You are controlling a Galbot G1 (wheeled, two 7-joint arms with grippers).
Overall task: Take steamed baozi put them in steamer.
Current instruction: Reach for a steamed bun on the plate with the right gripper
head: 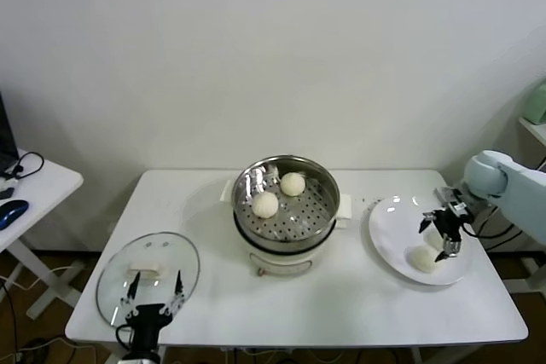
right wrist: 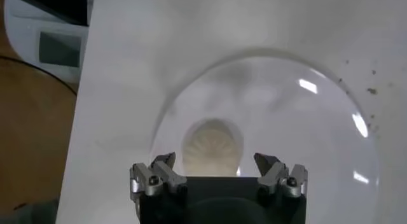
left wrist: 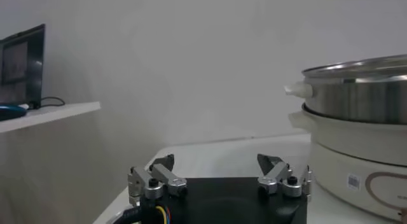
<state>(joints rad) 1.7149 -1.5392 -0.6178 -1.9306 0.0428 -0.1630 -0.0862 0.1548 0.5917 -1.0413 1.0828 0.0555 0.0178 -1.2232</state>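
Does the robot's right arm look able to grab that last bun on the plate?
Probably yes. The right gripper hangs open just above the baozi on the white plate, and nothing lies between them.

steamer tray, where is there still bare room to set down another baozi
In the steamer, two baozi sit at the back left of the perforated tray; its front and right parts are bare. The white plate is mostly bare, except near its front, where the open right hand hovers over one baozi.
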